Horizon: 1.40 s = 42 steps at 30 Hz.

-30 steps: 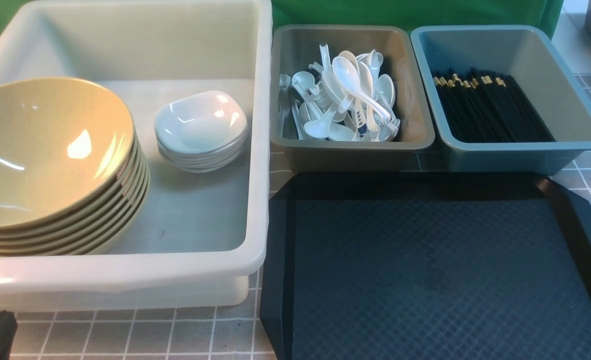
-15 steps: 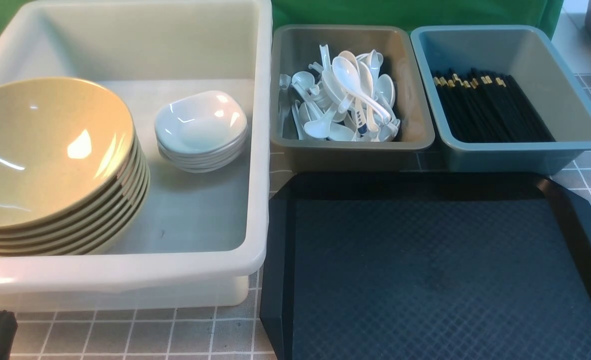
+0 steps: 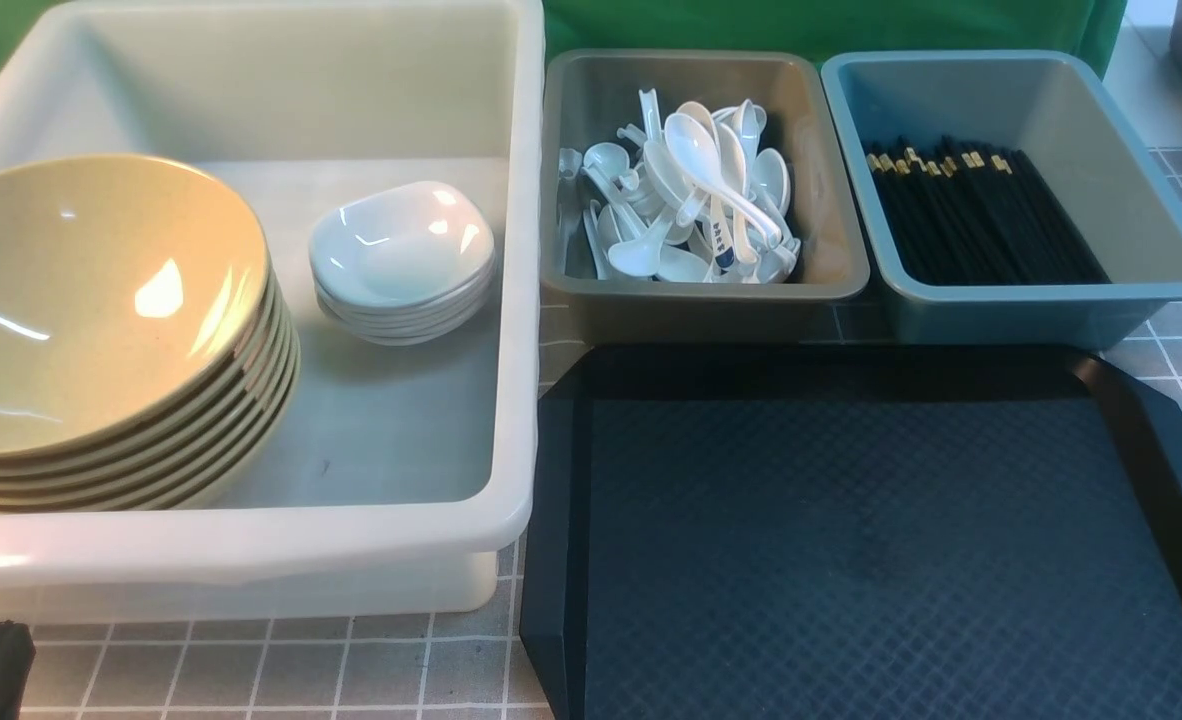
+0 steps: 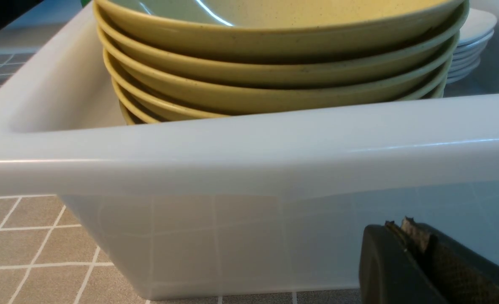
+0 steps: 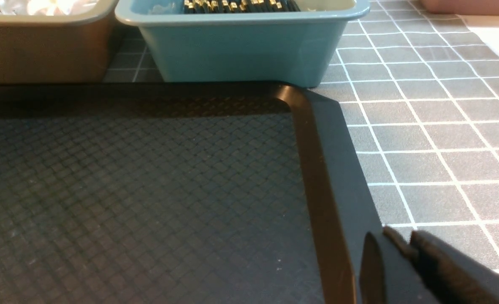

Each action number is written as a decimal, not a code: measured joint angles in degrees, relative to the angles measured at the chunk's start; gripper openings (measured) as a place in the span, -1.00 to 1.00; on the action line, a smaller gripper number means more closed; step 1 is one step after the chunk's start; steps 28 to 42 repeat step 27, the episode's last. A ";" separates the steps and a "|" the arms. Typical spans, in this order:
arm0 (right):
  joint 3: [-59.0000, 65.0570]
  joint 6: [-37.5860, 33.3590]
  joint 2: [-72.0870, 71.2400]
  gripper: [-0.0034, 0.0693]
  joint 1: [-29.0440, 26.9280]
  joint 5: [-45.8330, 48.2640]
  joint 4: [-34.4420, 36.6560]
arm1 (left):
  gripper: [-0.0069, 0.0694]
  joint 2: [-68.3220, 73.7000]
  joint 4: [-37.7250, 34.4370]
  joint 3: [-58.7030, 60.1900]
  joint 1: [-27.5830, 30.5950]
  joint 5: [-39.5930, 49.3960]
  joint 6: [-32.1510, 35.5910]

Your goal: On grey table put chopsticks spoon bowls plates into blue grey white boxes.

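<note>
Front view: set high between the arms, facing forward and down over the tabletop (image 3: 281, 680); white box (image 3: 251, 560) at 9 o'clock, grey-brown box (image 3: 701, 300) at 12, teal box (image 3: 1041, 310) at 2, black tray (image 3: 851, 550) at 5.

Left wrist view: low, very near the white box (image 4: 249, 152) wall, level with its rim; shares the yellow bowls (image 4: 275, 71) and white plates (image 4: 473, 38) with the front view.

Right wrist view: low over the black tray (image 5: 148, 190) corner, facing the teal box (image 5: 241, 46); both shared with the front view.
</note>
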 joint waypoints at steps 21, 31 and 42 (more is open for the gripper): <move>0.00 0.00 0.00 -0.66 0.00 0.00 0.00 | -0.85 0.00 0.00 0.00 0.00 0.00 0.01; 0.00 0.00 0.00 -0.66 0.00 0.00 0.00 | -0.85 0.00 0.00 0.00 0.00 0.00 0.01; 0.00 0.00 0.00 -0.66 0.00 0.00 0.00 | -0.85 0.00 0.00 0.00 0.00 0.00 0.01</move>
